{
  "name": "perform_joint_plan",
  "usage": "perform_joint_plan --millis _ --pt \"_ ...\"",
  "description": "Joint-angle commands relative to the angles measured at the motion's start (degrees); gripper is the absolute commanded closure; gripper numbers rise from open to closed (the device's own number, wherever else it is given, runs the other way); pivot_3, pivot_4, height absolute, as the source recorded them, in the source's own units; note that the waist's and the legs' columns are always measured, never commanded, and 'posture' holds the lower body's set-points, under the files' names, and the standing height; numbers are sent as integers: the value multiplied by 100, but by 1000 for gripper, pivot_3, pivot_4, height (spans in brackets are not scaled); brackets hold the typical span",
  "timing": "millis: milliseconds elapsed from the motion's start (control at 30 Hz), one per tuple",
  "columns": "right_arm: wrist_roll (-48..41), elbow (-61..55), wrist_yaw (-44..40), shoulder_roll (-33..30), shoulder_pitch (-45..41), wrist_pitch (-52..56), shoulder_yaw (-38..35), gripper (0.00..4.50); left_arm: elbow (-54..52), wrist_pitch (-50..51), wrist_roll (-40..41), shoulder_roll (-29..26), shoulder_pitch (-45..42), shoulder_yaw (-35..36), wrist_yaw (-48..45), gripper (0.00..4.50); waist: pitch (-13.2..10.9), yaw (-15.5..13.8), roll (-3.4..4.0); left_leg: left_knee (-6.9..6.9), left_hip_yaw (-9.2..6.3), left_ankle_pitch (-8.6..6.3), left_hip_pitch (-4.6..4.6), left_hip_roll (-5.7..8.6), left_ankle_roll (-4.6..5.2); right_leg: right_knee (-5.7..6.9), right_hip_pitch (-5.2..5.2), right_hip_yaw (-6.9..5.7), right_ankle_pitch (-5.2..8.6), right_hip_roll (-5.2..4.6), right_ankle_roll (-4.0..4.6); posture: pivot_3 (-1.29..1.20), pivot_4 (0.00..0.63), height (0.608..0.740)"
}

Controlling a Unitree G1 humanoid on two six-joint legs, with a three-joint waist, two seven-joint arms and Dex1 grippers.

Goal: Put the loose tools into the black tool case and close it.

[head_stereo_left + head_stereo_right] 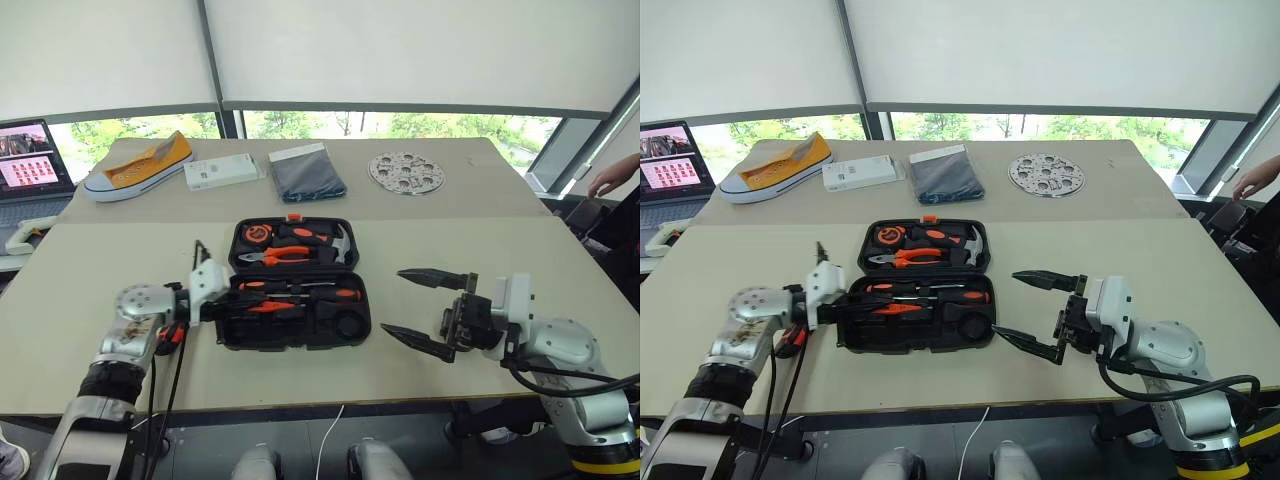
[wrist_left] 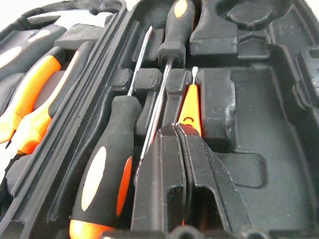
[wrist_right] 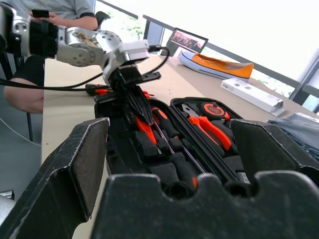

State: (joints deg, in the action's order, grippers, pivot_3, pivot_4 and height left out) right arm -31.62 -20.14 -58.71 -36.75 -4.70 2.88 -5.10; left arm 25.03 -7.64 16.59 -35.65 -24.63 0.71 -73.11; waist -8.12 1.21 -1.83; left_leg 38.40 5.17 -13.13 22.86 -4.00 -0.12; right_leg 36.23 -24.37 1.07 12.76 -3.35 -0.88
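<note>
Left tool [image 2: 182, 130]: closed on the slim orange utility knife [image 2: 190, 105], seemingly (inside the open black tool case [image 1: 345, 330]).
Right tool [image 1: 425, 310]: wide open, empty.

No lettering, label or number anywhere is legible.

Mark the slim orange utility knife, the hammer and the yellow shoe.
slim orange utility knife [image 2: 190, 104], left wrist view, on its orange handle.
hammer [image 1: 341, 243], left eye view, on its metal head.
yellow shoe [image 1: 140, 166], left eye view, on its canvas side.
</note>
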Motion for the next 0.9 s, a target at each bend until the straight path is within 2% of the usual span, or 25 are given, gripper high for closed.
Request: perform_joint_plan --millis 33,133,267,333,367,467,600,833,900 --pt "113 182 -159 67 -128 -482 -148 0 -843 673 1005 -408 558 1063 117 3267 -4 -5 -6 -1 -1 0 3 -1 0 -1 -3 -1 0 0 2 0 150 740" --pt "207 383 -319 107 -133 -752 -106 0 -1159 1584 1152 -811 1252 1689 741 2243 -6 -28 -9 -3 -3 0 6 -1 0 -6 -2 -5 1 -3 2 0 150 740" --pt "409 717 -460 280 -224 -1265 -3 0 -1441 1746 1222 -1165 2544 2723 1005 811 -9 -16 -9 -13 4 -1 0 0 -1 -15 -2 -3 5 -11 -3 0 150 740" --pt "356 794 -643 258 -225 -1224 87 0 -1378 1758 1129 -1241 3126 3200 1206 191 -12 -36 -14 -15 6 -2 1 0 -2 -15 -5 -6 6 -16 0 0 150 740" --pt "257 799 -771 210 -205 -1104 122 0 -1315 1841 1103 -1284 3406 3410 1296 34 -13 -42 -16 -15 7 -2 2 -3 -2 -15 -6 -8 8 -16 7 0 150 740" --pt "58 878 -1218 64 -140 -1059 153 0 -1026 2020 1003 -1368 4176 3958 1516 34 -17 -86 -24 -15 6 -2 0 -8 -3 -15 -7 -19 33 -19 46 0 150 740" --pt "32 1032 -1518 -10 -138 -1163 133 0 -1160 2563 931 -1311 4819 4380 2031 34 -17 -112 -30 -17 7 -11 -2 -21 -19 -15 -17 -28 37 -36 44 0 150 740" --pt "-254 952 -1322 55 -111 -842 -83 0 -2610 3713 1624 -1254 4831 4347 2146 34 -15 -193 -36 -24 25 -29 9 -5 -49 -9 -59 -39 36 -70 43 0 150 740" --pt "-275 915 -1230 50 -114 -791 -119 0 -3274 4565 1840 -1333 4569 4228 2699 34 -15 -205 -37 -24 25 -29 17 -1 -49 -9 -62 -40 30 -75 48 0 150 740"
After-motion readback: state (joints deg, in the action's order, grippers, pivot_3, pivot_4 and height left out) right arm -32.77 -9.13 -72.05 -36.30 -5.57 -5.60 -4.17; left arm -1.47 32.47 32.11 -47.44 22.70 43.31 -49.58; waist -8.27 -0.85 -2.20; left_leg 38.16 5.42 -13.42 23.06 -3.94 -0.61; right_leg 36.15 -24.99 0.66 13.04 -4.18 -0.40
